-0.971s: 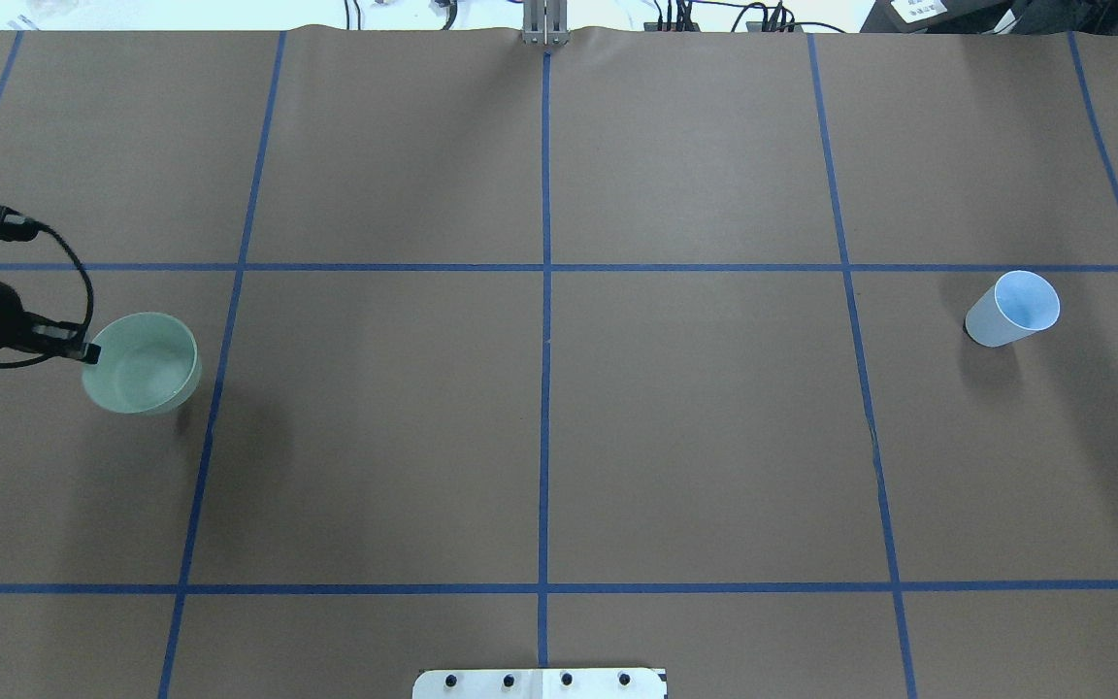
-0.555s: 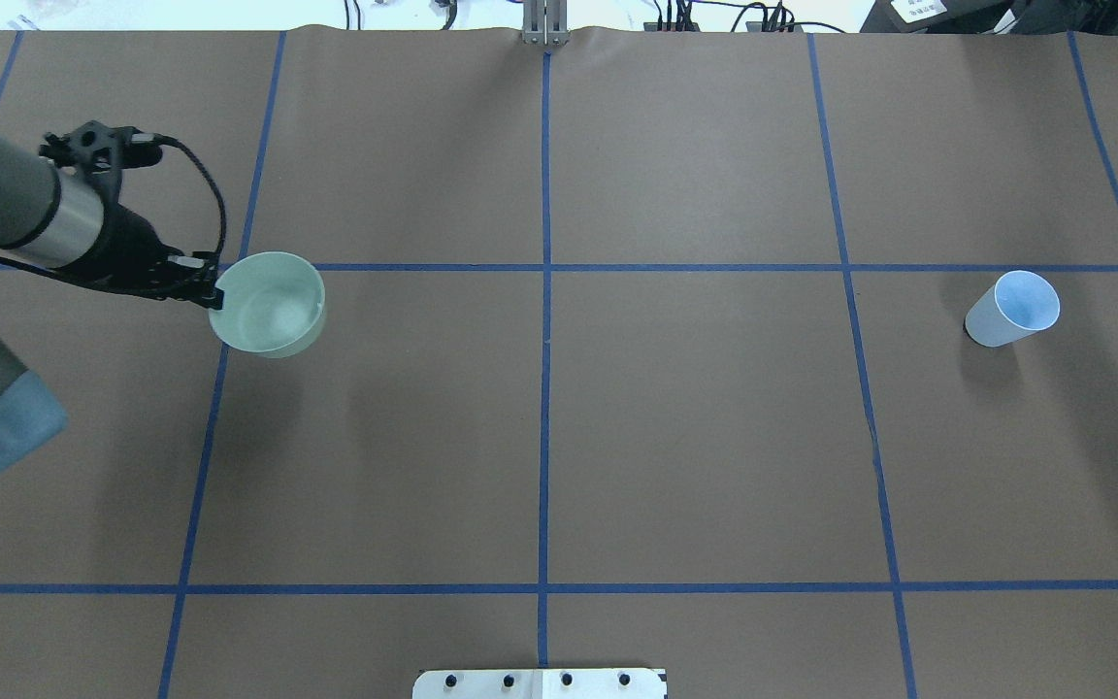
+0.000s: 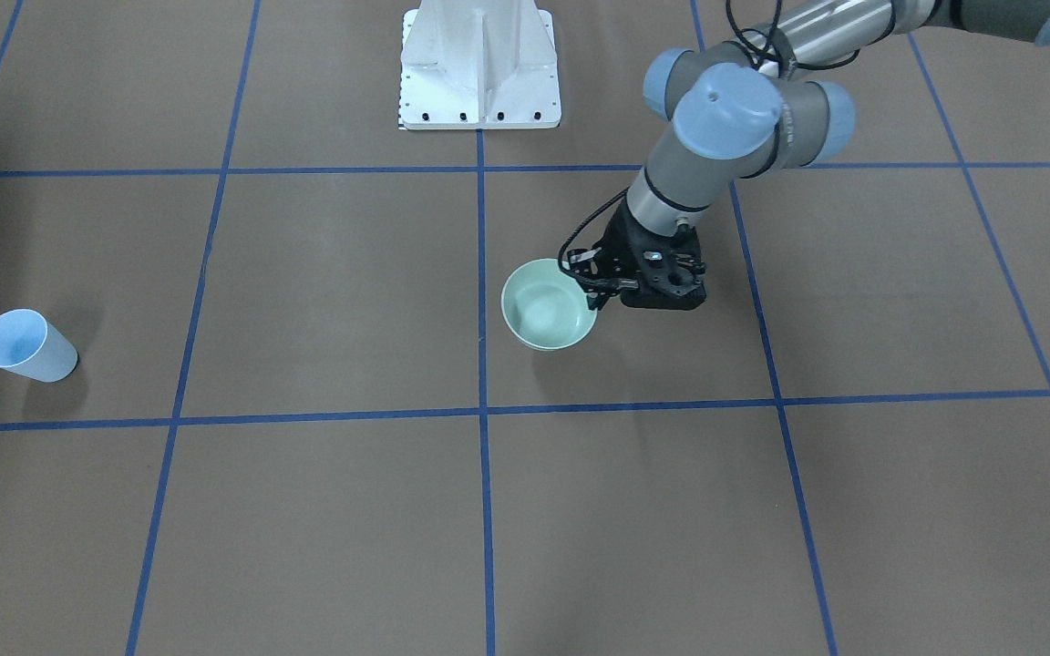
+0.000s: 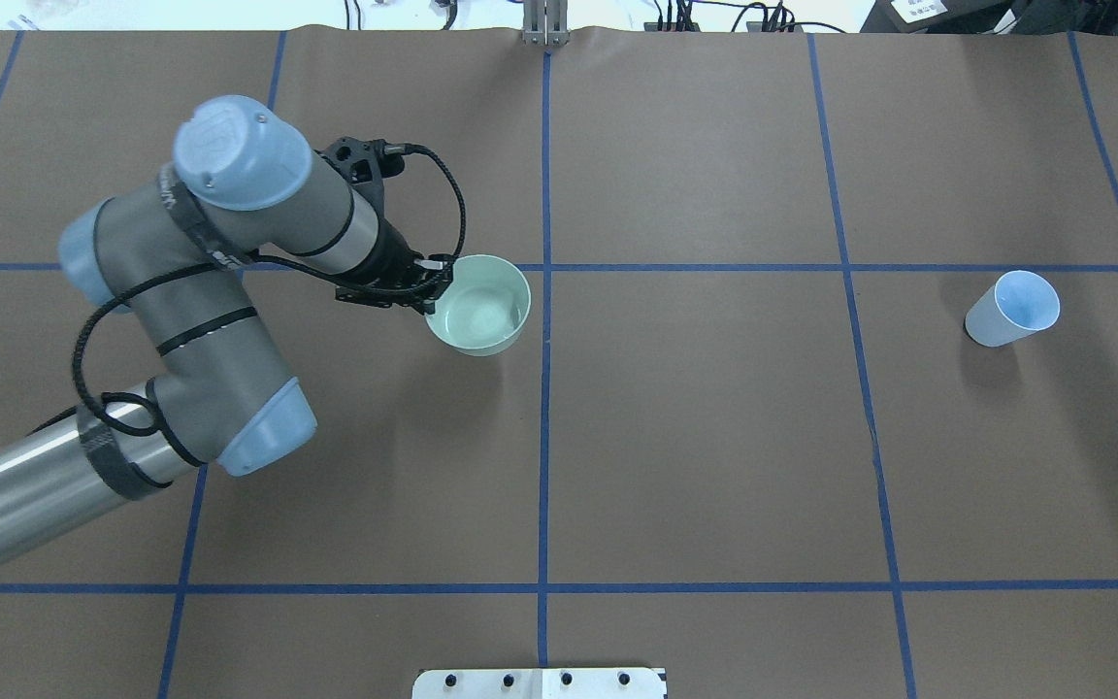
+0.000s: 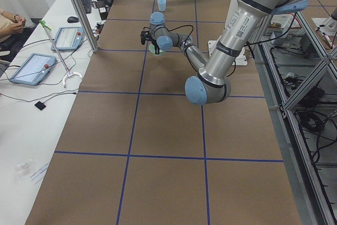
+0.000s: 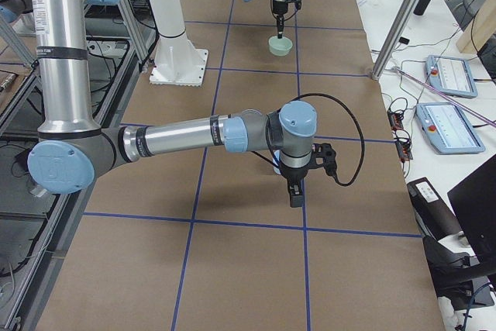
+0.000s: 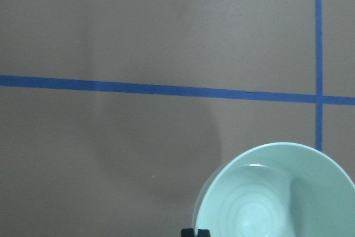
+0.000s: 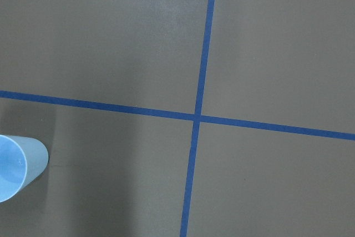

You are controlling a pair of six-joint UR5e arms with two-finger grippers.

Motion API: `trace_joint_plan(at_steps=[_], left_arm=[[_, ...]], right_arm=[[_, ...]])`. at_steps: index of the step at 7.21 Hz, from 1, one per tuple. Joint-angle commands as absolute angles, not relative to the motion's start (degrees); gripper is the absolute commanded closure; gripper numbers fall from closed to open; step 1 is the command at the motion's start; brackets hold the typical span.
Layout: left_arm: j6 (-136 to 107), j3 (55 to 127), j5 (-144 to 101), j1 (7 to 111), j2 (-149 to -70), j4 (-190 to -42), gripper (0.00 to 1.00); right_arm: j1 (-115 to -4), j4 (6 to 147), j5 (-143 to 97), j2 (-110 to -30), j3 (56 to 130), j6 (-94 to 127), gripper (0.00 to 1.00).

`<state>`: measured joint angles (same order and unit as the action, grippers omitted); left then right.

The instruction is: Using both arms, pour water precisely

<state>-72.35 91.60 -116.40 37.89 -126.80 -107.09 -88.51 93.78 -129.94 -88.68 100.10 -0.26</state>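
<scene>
One grip matters: your left tool (image 4: 434, 292) clamps the rim of the green bowl (image 4: 507, 285), so carry it level and slow; right tool (image 6: 295, 195), near the blue cup (image 4: 1010, 309), can't tell its opening.

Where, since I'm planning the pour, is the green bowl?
In the overhead view the green bowl is held by the left pincer just left of the centre blue line, far from the blue cup.
</scene>
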Motion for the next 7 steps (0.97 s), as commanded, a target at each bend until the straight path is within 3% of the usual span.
trace_joint_plan(at_steps=[1, 5, 6, 7], left_arm=[[-75.3, 85.2, -111.3, 33.5, -134.0, -107.1, 1.0], [-75.7, 82.6, -108.3, 31.3, -134.5, -107.5, 1.0], [-75.4, 82.5, -108.3, 31.2, -134.4, -107.5, 0.78], [-75.3, 82.5, -108.2, 31.2, -134.3, -107.5, 0.32]], right_arm=[[-88.5, 93.8, -130.0, -88.7, 100.2, -0.3, 0.0], [-88.5, 93.8, -130.0, -88.5, 100.2, -0.3, 0.0], [-88.5, 93.8, -130.0, -88.5, 100.2, -0.3, 0.0], [-88.5, 93.8, -130.0, -88.5, 100.2, -0.3, 0.0]])
